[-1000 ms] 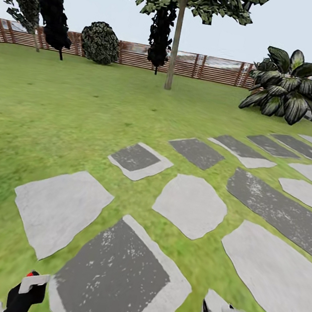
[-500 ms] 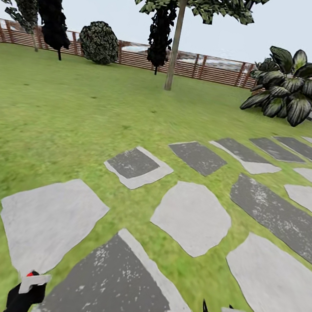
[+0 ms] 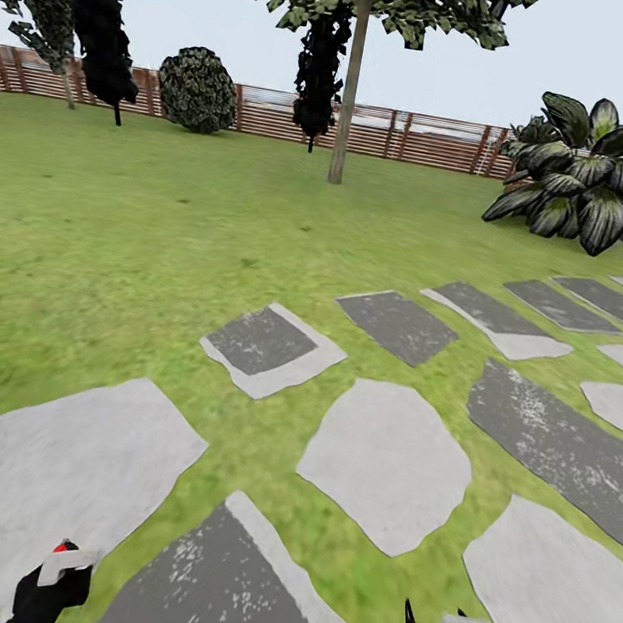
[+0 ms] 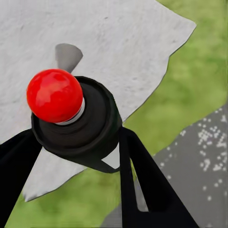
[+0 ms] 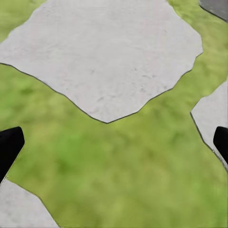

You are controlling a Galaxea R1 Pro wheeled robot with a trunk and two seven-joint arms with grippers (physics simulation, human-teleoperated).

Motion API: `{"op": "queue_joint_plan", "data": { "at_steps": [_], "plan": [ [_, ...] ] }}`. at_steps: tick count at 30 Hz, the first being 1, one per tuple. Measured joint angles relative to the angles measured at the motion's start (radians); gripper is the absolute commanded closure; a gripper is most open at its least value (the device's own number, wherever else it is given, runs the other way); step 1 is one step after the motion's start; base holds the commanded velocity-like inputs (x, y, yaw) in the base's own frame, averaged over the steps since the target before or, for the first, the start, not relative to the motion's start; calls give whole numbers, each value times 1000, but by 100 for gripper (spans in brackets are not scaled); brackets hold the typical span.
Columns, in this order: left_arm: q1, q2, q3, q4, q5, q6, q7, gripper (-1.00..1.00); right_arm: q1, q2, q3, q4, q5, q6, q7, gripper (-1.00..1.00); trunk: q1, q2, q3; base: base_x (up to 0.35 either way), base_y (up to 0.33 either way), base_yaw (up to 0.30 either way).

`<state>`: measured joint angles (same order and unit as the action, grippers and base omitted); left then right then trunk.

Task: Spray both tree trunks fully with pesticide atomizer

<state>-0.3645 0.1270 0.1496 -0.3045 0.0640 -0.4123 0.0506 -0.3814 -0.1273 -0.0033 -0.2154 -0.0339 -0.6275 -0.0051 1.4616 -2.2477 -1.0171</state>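
Your left hand [image 4: 102, 156] clamps the spray bottle [image 4: 71, 118] | your right hand [image 5: 114, 142] is spread apart over grass [image 5: 118, 166] | tree trunk [image 3: 347, 105] far ahead, before the fence [image 3: 422, 137]

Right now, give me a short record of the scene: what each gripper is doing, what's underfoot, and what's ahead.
left gripper: shut on the pesticide atomizer, red tip toward the camera
right gripper: open, nothing between its fingers, over grass
ground: grey stepping stones set in the lawn
ahead: straight tree trunk standing on the lawn, still far off
right side: broad-leaved plant
background: round bush before the brown slat fence
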Motion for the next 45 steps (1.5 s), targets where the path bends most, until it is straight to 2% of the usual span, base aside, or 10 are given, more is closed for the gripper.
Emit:
{"op": "queue_joint_plan", "data": {
  "at_steps": [45],
  "plan": [
    [0,0,0,2,0,0,0,100,0,0,0,0,0,0,0,-100,0,0,0,339,0,0]
  ]
}}
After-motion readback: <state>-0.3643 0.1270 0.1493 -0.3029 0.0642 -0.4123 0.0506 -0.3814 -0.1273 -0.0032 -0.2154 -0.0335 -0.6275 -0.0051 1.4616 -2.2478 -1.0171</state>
